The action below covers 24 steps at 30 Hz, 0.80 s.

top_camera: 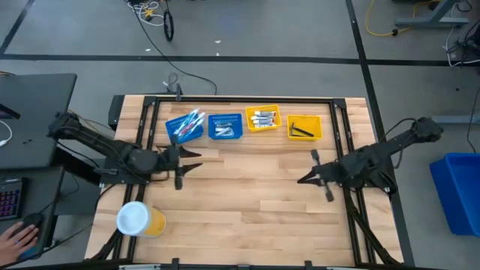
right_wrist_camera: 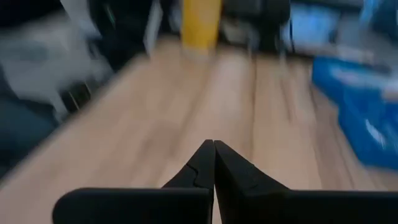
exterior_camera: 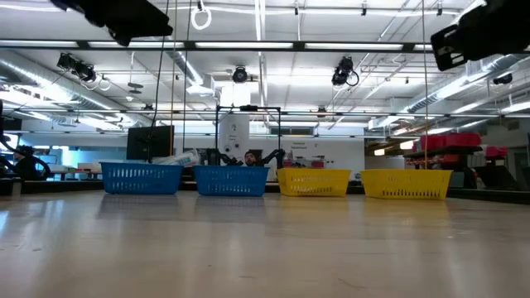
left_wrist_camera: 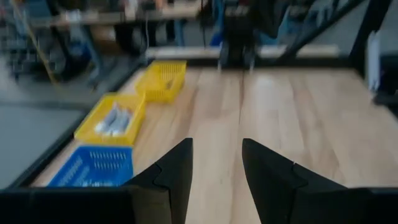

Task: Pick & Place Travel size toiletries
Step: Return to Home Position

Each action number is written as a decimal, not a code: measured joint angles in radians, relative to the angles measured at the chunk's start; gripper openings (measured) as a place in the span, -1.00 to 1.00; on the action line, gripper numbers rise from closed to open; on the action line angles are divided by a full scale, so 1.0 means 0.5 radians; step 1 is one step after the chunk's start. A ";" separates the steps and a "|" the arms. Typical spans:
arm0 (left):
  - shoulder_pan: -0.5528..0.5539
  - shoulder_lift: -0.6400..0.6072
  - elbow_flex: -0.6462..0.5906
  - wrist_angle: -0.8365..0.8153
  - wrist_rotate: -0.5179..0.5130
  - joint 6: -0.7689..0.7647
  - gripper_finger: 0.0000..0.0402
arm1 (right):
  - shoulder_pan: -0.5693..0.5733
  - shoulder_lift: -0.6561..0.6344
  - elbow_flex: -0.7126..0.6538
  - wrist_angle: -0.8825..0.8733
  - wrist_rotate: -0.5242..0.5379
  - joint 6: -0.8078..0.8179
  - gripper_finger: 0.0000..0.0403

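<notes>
The travel size toiletries lie sorted in four small trays in a row near the table's far edge. Toothbrushes are in the left blue tray [top_camera: 185, 126], white tubes in the second blue tray [top_camera: 225, 126], silvery tubes in a yellow tray [top_camera: 262, 119] [left_wrist_camera: 112, 118], and dark razors in the right yellow tray [top_camera: 304, 127]. My left gripper [top_camera: 199, 160] [left_wrist_camera: 216, 152] hovers open over bare wood just near of the blue trays, holding nothing. My right gripper [top_camera: 301, 181] [right_wrist_camera: 214, 146] is shut and empty, above the table's right half, near of the razor tray.
A large yellow tub with a white lid [top_camera: 139, 220] stands at the table's near left corner. A person's hand [top_camera: 15, 238] rests beside a keyboard off the table's left side. Bare wood [top_camera: 247, 202] lies between the arms and the near edge.
</notes>
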 joint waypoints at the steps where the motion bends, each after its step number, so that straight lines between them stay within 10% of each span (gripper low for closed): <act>1: 0.013 -0.082 -0.093 0.109 0.026 0.042 -0.26 | -0.024 -0.127 -0.081 0.099 -0.056 -0.026 -0.97; 11: 0.127 -0.715 -0.775 0.772 0.254 0.338 -0.26 | -0.158 -0.985 -0.361 0.037 -0.304 -0.120 -0.97; 24: 0.131 -1.243 -1.063 0.759 0.265 0.530 -0.26 | -0.168 -1.287 -0.362 -0.272 -0.307 -0.189 -0.97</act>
